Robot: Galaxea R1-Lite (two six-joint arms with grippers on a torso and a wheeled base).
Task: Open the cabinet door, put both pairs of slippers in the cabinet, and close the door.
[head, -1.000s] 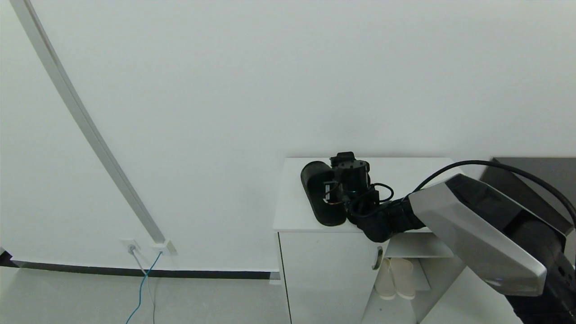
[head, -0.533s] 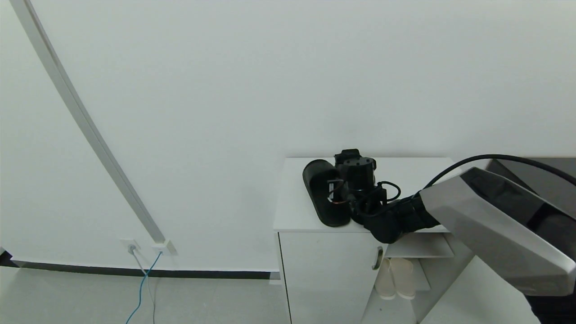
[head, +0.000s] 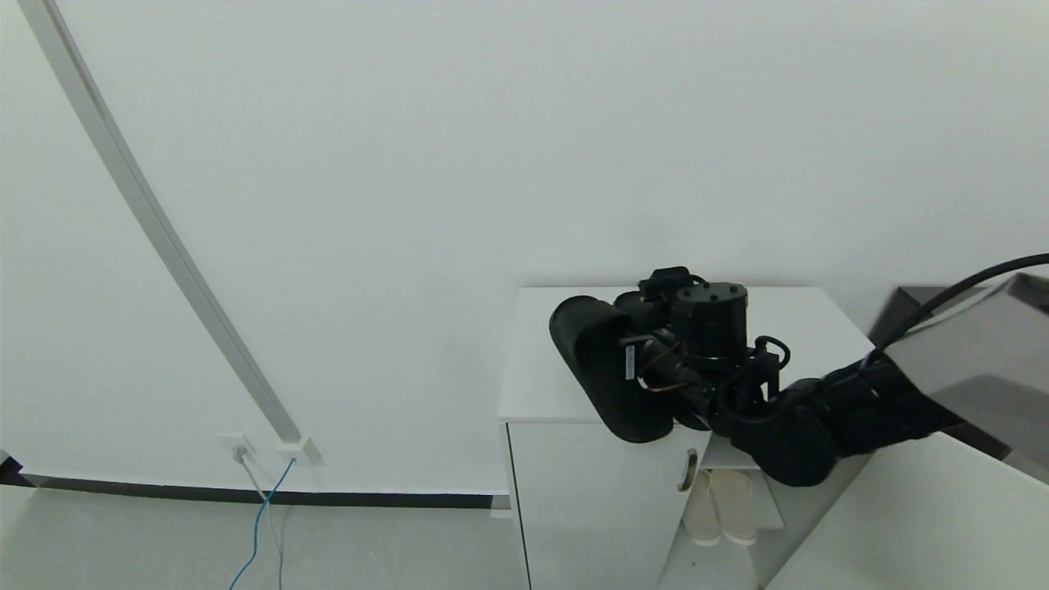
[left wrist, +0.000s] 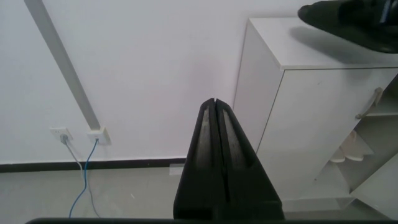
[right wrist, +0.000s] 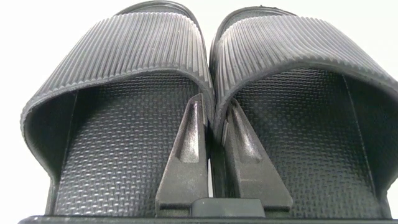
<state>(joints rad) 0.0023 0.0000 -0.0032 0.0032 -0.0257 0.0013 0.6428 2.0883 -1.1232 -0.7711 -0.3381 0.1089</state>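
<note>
1. Your right gripper: clamped on the black slippers. Its two fingers pinch the touching inner strap edges of the pair, with one slipper on either side. The pair hangs tilted at the front of the cabinet top, and its lower end overlaps the front edge. You cannot tell from the head view whether the soles touch the top.

2. Your left gripper: fingers pressed together with nothing between them. It is held low, off to the left of the cabinet, and pointed toward the wall.

3. White slippers: they lie side by side on a lower shelf inside the cabinet, beneath an upper shelf.

4. Doors: the left door is shut, with its handle at the inner edge. The right door is swung open toward you.

5. Surroundings: a wall socket sits low on the wall, with a blue cable trailing from beside it to the floor. A slanted white strip runs up the wall.
</note>
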